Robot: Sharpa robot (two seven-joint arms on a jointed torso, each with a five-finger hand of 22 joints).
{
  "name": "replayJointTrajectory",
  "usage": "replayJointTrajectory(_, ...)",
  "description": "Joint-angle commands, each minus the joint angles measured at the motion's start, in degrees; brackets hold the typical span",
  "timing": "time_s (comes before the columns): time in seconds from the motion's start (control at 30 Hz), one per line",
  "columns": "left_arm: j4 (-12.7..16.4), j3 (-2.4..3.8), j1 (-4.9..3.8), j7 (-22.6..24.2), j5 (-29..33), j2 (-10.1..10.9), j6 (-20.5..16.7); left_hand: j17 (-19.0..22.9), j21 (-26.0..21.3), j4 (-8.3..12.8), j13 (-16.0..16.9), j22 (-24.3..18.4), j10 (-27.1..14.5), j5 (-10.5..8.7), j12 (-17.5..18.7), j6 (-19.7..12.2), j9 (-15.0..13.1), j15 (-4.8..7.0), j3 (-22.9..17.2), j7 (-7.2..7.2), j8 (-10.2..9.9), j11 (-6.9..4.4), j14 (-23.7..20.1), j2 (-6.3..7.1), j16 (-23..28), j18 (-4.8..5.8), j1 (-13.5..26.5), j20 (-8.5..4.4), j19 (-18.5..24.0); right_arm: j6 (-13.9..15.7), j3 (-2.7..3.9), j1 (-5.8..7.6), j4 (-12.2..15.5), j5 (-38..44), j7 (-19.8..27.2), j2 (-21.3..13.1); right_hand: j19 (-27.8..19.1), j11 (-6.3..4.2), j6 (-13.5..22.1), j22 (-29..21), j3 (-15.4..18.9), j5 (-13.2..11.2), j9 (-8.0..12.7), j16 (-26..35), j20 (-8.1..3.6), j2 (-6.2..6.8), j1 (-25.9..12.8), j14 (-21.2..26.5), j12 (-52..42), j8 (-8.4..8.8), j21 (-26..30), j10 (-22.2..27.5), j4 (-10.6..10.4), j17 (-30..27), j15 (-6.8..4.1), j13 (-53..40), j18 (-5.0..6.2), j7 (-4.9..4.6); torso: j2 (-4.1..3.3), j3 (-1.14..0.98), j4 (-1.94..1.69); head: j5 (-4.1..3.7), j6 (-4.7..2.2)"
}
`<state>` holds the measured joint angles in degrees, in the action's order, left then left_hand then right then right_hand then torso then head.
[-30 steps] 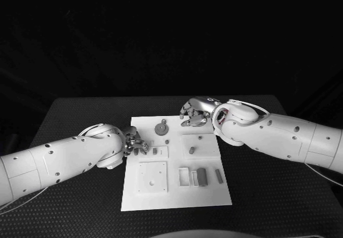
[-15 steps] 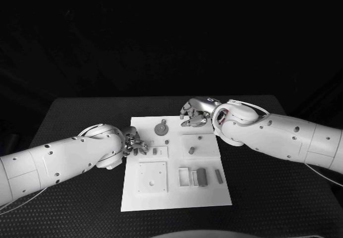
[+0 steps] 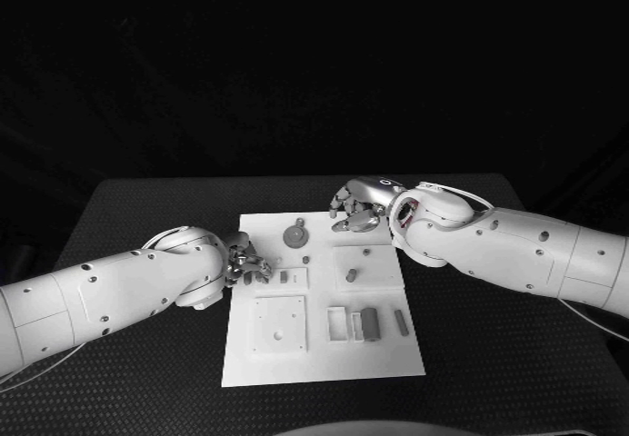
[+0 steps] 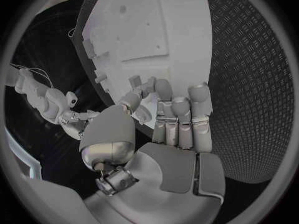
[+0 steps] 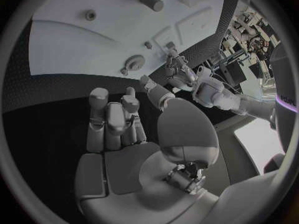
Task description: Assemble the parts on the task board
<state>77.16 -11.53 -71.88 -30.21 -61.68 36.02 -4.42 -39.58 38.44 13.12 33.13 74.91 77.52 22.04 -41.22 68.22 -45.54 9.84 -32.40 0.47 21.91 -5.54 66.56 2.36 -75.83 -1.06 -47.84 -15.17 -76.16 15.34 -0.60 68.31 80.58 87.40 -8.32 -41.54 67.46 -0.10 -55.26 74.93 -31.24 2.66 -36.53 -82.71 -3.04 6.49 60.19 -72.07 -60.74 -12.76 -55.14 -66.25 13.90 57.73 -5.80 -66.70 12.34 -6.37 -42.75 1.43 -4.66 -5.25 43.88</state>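
Watching from my console, I judged the main risk to be the smooth white task board [image 3: 380,354] sliding on the table [image 3: 144,218], whose black surface was ribbed in a diamond tread, if either hand pushed sideways at it. Both arms were bulky, glossy white shells crowding the board's far half, so a careless sweep could have knocked loose parts.

The left hand [image 3: 245,263] sat at the board's left edge, its metallic fingers [image 4: 179,115] curled close together; I could not tell whether they pinched anything. The right hand [image 3: 359,207] hovered at the far edge, fingers [image 5: 109,115] bent inward, apparently empty.

Among the parts, a toothed round gear [image 3: 297,236] lay at the far left, and a short peg [image 3: 352,273] stood mid-board. A thick grey piece and a slim bar lay beside two open white frames near right, easy to jam if tilted.
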Motion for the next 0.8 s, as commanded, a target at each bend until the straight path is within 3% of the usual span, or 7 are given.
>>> replayJointTrajectory(0.03,-0.1,-0.50,0.68,-1.3,0.0,-0.1,3.5,-0.1,0.3,-0.5,0.1,1.1,-0.2,-0.30,-0.1,0.5,-7.8,0.91,0.2,-0.16,-0.5,0.26,0.2,0.67,-0.1,-1.88,1.0,-0.46,0.2,-0.6,0.03,-0.01,0.0,0.1,0.3,0.0,-0.1,0.41,0.2,0.5,0.1,0.1,-0.1,0.2,-0.33,0.25,-0.5,0.4,0.3,0.31,0.3,0.1,-0.3,-0.1,0.02,0.0,2.66,-0.38,0.00,-0.02,0.04,-0.03,0.03)
replayJointTrajectory(0.3,-0.1,-0.50,0.68,-1.2,-0.1,-0.2,3.4,-0.3,0.4,-1.2,0.3,1.2,0.0,-0.40,-0.3,0.8,-8.1,0.98,0.3,-0.27,-0.5,0.19,0.3,1.80,-0.2,-1.95,1.9,-0.55,0.1,-0.7,0.03,-0.02,0.0,0.1,0.3,0.1,-0.1,0.41,0.2,0.5,0.1,0.1,-0.1,0.2,-0.33,0.25,-0.5,0.3,0.3,0.31,0.3,0.1,-0.3,0.0,0.02,0.0,2.66,-0.38,0.00,-0.03,0.04,-0.18,0.05)
replayJointTrajectory(0.8,-0.3,-0.50,0.68,-0.8,-0.2,-0.3,2.8,-0.6,0.8,-1.4,0.6,1.2,0.2,-0.67,-0.7,1.1,-8.5,1.14,0.3,-0.46,-0.3,0.04,0.6,2.18,-0.5,-2.05,2.0,-0.64,-0.1,-0.8,0.03,-0.02,-0.1,0.1,0.3,0.1,-0.1,0.41,0.2,0.5,0.1,0.1,-0.1,0.2,-0.33,0.24,-0.5,0.4,0.3,0.32,0.3,0.1,-0.3,-0.1,0.02,0.0,2.66,-0.38,0.00,-0.02,0.02,-0.21,0.13)
